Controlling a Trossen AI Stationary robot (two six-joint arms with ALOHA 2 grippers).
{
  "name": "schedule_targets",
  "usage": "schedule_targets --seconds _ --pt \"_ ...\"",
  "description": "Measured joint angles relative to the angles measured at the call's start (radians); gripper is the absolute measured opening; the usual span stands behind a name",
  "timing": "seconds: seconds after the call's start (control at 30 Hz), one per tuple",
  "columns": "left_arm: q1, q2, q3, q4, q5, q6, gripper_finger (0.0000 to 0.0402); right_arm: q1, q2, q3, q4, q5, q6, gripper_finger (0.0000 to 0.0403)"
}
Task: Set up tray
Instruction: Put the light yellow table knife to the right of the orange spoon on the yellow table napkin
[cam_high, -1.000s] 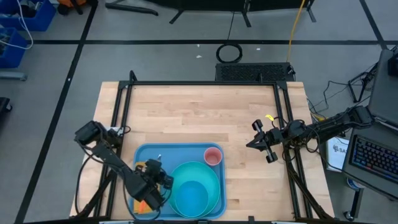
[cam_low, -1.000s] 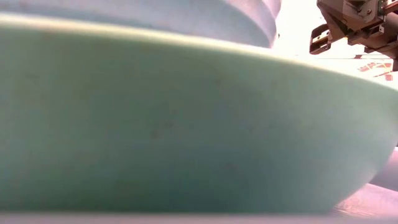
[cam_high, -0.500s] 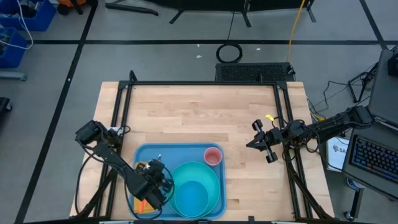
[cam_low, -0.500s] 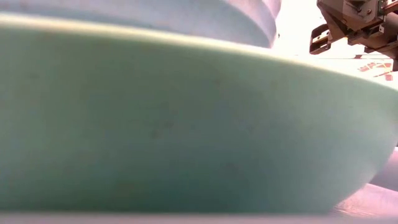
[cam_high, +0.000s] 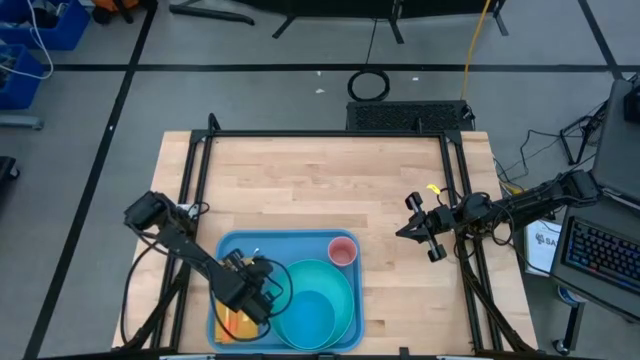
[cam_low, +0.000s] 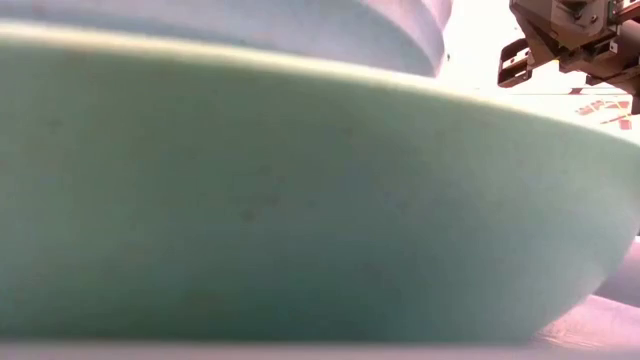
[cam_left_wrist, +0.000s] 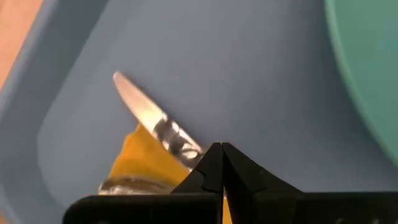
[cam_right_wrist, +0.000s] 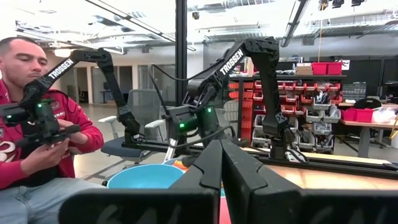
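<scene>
Here one tray (cam_high: 228, 248) holds one plate (cam_high: 345, 285); both grippers' jaws together.

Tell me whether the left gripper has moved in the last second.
Yes. In the high view the left gripper has shifted slightly toward the tray's far edge, uncovering more of the orange napkin it was over.

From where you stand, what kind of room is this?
Probably a robotics lab or workshop: spare dark robot arms on benches, shelves of red storage bins, and a seated person handling a black controller device.
</scene>
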Motion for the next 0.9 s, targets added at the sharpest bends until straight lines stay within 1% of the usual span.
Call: schedule_targets --seconds 0.2,0.3,0.43,0.57,0.9 --pt "0.012 0.0 -0.004 0.019 -0.061 0.102 0.0001 0.0 0.0 0.0 0.0 0.0 0.0 0.0" --pt "0.012 0.0 -0.008 0.017 -0.085 0.107 0.0001 0.0 0.0 0.0 0.0 0.0 0.0 0.0" --pt "0.022 0.0 -0.036 0.037 -0.078 0.135 0.0001 0.0 0.0 0.0 0.0 0.0 0.0 0.0" --pt "0.053 -0.003 -0.076 0.108 -0.029 0.178 0.0001 0.0 0.0 0.0 0.0 0.0 0.0 0.0" --pt "0.059 -0.002 -0.079 0.103 -0.033 0.17 0.0 0.0 0.0 -0.001 0.0 0.0 0.0 0.0"
